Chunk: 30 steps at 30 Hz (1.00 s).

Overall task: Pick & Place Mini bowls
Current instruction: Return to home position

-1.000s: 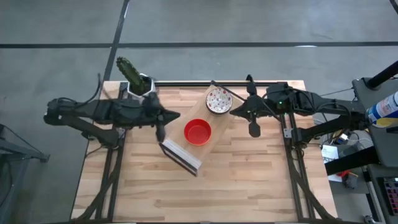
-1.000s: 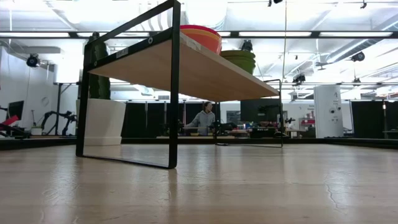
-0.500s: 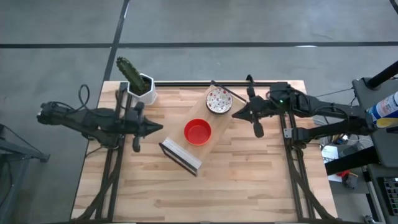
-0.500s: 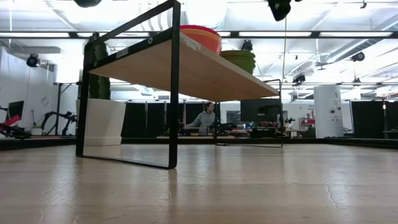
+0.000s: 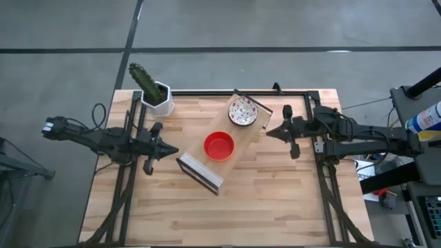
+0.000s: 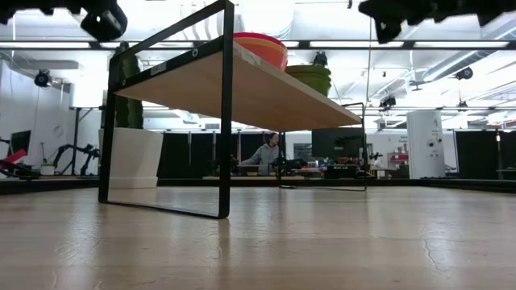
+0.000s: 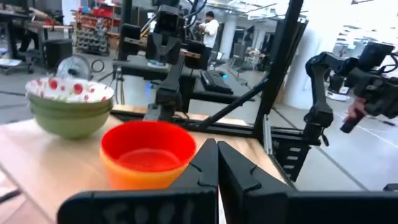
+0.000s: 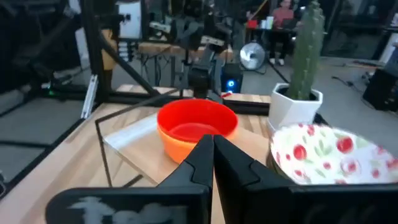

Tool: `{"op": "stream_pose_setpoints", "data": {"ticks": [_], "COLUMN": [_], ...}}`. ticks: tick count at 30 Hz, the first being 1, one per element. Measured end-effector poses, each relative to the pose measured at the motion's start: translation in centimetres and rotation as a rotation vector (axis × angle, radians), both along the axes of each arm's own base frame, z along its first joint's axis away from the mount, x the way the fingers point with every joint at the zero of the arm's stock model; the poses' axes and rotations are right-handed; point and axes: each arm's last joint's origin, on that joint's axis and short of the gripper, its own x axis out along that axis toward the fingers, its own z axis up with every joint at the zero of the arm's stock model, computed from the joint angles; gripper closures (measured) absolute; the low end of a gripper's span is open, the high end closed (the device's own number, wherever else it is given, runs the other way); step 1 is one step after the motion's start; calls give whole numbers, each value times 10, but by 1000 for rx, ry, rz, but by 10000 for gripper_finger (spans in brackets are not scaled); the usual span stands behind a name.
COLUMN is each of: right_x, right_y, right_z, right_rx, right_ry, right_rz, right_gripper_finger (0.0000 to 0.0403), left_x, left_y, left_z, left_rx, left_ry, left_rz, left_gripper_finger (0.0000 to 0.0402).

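Note:
A red mini bowl [image 5: 219, 147] sits nested in an orange one on a raised wooden shelf [image 5: 242, 140]. Beside it, a white mini bowl with a red-speckled inside [image 5: 242, 111] tops a green-sided stack. In the low view the red and orange stack [image 6: 263, 47] and the green stack [image 6: 310, 77] stand on the shelf top. My left gripper [image 5: 169, 149] is shut, left of the shelf. My right gripper [image 5: 269, 131] is shut, right of it. Each wrist view shows shut fingertips, left [image 7: 216, 163] and right [image 8: 211, 155], short of the red bowl [image 7: 148, 147] [image 8: 196, 122].
A white angular pot with a green cactus [image 5: 157, 93] stands at the table's far left corner, also seen as the cactus pot [image 8: 297, 104]. The shelf's black frame legs [image 6: 226, 145] rest on the table. Bare wood lies toward the near edge [image 5: 227, 220]. A person [image 6: 264, 153] stands far behind.
Both arms have drawn back from the shelf: my left gripper toward the table's left edge and slightly nearer, my right gripper toward the right edge. Both have come lower into the low view's top. The bowls have stayed put.

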Motion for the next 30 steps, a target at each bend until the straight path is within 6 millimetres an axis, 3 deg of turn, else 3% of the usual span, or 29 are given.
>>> {"op": "stream_pose_setpoints", "data": {"ticks": [7,15,24,30], "right_x": [-25,-53,-73,-79], "right_y": [6,11,14,15], "right_z": [-27,-48,-79,-96], "right_rx": [52,110,184,183], "right_ry": [-68,-161,-208,-161], "right_rz": [51,66,64,36], "right_gripper_finger": [394,394,394,394], "left_x": [-3,-13,-29,-32], "left_y": [0,3,6,7], "left_z": [-26,-38,-42,-65], "left_rx": [8,-32,-35,-34], "left_ry": [34,-15,-114,-109], "left_rz": [-7,-19,-45,-47], "left_gripper_finger": [401,401,401,401]}}
